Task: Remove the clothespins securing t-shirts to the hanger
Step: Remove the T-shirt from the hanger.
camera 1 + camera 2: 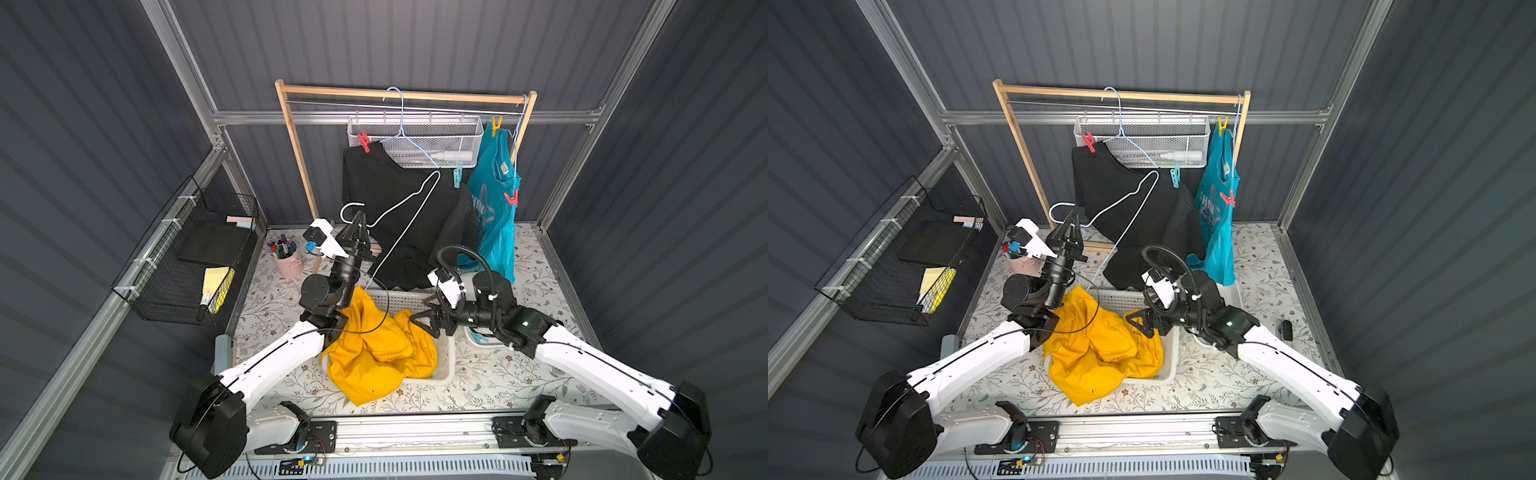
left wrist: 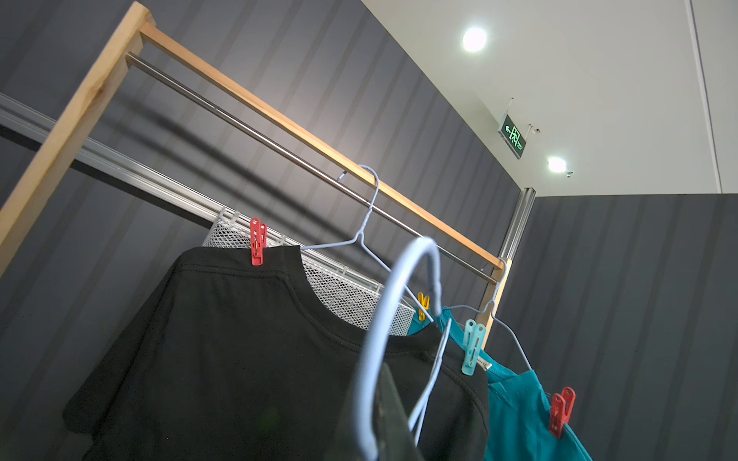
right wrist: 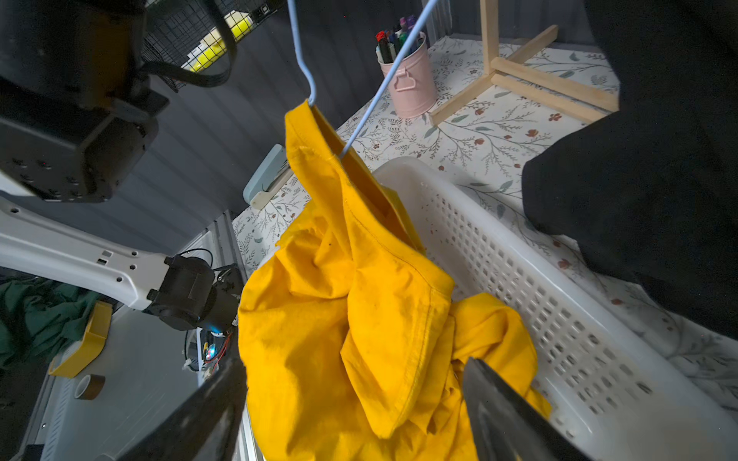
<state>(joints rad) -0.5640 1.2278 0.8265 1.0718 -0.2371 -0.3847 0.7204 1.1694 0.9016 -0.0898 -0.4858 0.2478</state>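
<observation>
The left hand (image 1: pixel 360 218) is clamping the hanger (image 3: pixel 386 80), which is slanting down into the yellow shirt (image 1: pixel 374 345); the right hand (image 1: pixel 419 322) is hovering spread apart just beside it, nearer.

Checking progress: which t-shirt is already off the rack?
The mustard-yellow t-shirt, heaped in the white basket. The black t-shirt and teal t-shirt both hang on the wooden rack, pinned with clothespins.
</observation>
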